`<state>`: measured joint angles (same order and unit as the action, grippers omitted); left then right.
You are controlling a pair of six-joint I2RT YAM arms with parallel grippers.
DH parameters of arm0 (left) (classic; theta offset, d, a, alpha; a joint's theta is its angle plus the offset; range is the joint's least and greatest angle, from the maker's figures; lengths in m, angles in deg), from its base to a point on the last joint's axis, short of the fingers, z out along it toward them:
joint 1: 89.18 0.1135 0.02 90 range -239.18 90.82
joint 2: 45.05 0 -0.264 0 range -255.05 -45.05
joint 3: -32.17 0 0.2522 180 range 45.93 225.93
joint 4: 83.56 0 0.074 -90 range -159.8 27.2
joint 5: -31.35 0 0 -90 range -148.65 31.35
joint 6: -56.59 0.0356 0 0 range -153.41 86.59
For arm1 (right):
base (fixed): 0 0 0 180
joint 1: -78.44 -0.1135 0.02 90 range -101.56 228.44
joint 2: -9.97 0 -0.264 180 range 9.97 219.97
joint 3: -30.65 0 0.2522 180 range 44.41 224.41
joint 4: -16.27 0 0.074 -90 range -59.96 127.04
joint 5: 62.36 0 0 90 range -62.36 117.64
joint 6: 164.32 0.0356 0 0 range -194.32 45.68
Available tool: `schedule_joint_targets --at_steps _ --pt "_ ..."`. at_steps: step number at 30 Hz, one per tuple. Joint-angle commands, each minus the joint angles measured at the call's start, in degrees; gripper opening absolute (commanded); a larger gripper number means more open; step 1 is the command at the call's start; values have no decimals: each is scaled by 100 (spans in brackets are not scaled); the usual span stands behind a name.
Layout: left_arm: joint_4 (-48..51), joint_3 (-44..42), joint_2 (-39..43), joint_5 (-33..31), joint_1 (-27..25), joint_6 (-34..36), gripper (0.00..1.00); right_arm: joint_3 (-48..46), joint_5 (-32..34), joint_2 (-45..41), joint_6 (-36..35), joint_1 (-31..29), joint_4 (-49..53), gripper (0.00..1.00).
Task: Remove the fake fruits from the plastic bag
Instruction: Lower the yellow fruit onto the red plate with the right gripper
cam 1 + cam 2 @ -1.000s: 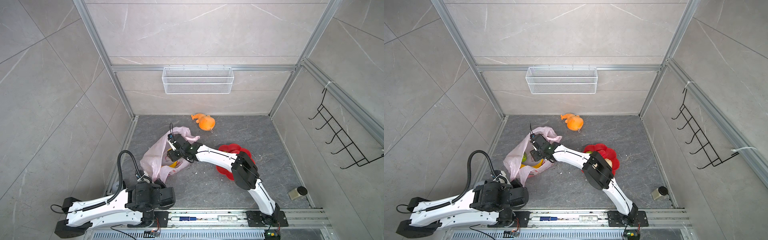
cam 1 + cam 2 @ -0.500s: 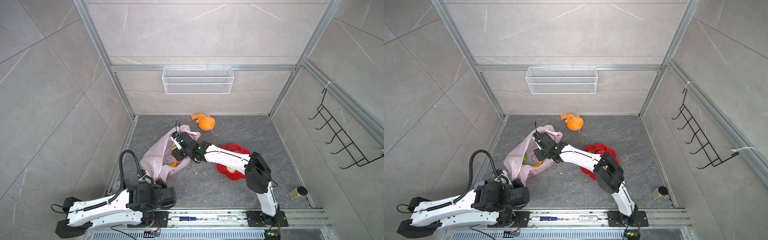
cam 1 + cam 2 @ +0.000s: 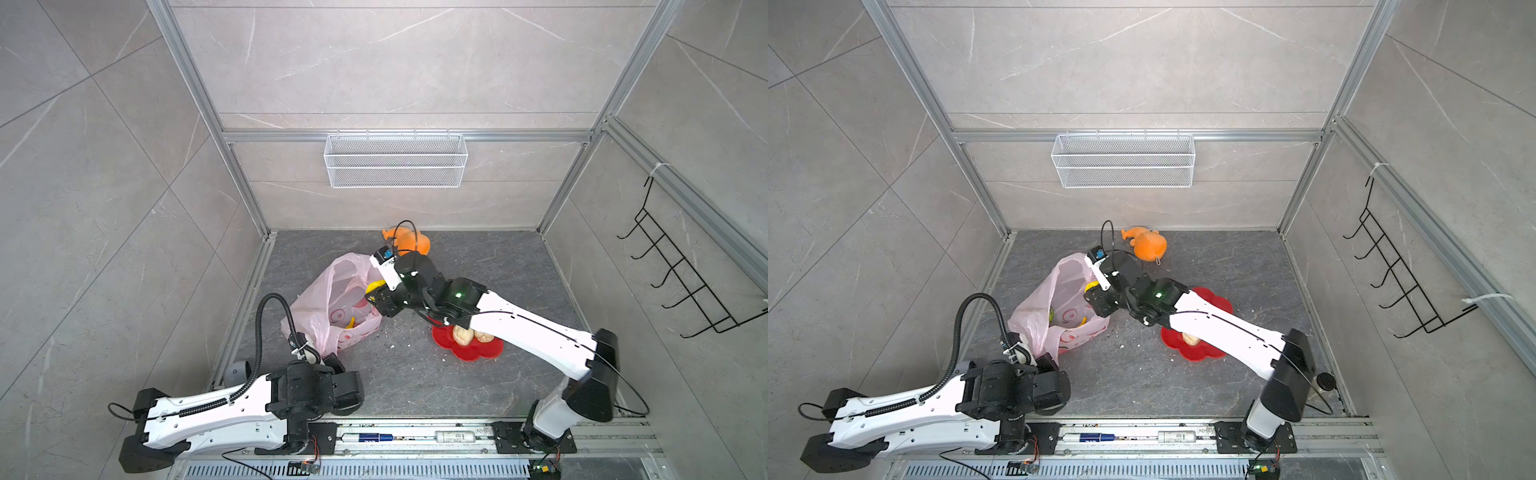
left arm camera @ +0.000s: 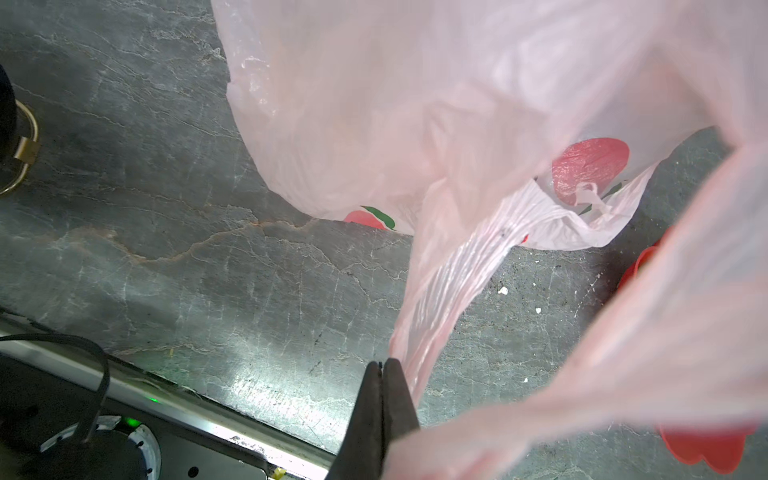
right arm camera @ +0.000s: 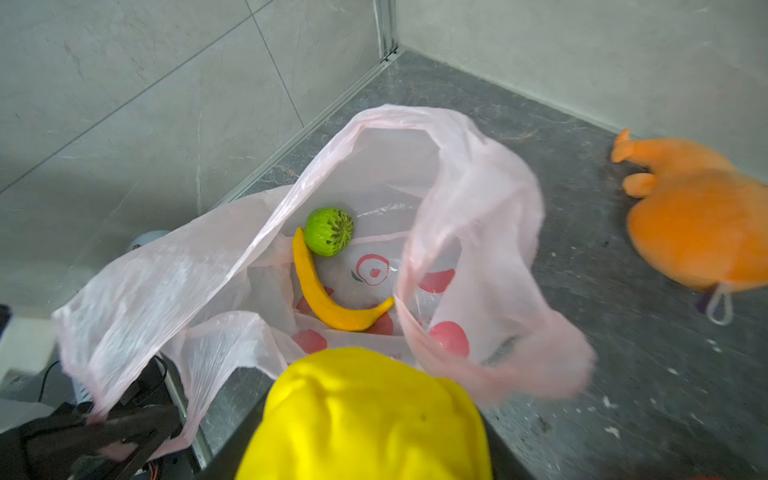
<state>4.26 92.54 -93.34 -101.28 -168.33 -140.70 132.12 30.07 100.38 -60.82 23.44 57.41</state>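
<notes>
at the mouth of the plastic bag [image 3: 320,299] | right gripper [image 3: 377,293] holds a yellow ball [image 5: 361,415], looks light and bumpy, best held round its middle | left gripper [image 4: 380,370] pinched shut on a bag handle [image 4: 449,282] | banana [image 5: 328,299] and green ball [image 5: 329,231] lie inside the bag | bag thin and slippy | grey floor [image 3: 415,374] flat, walls [image 3: 374,83] near the bag

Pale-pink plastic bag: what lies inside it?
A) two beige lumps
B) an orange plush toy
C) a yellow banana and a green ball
C: the right wrist view shows a curved yellow banana and a bumpy green ball lying in the thin pale-pink plastic bag.
</notes>
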Motion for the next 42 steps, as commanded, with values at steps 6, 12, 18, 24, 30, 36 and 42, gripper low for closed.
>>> schedule_joint_targets --at_steps 6,12,18,24,30,36,42 --pt "82 430 -274 -341 -3 403 0 -1769 421 -1118 718 1493 966 33" --pt "93 564 -394 -334 0 540 0 -2176 626 -606 718 1984 794 32" --pt "29 566 -396 -337 1 637 0 -2566 502 -560 835 1984 858 32" --pt "23 546 -385 -309 -2 647 0 -3092 157 -667 1066 1954 704 34" --pt "-81 575 -518 -185 3 697 0 -3268 33 -675 1155 1899 528 38" --pt "-33 601 -550 -149 4 636 0 -3246 9 -460 1095 1854 491 44" --pt "-50 588 -539 -149 5 647 0 -3217 55 -360 1043 1842 495 53"
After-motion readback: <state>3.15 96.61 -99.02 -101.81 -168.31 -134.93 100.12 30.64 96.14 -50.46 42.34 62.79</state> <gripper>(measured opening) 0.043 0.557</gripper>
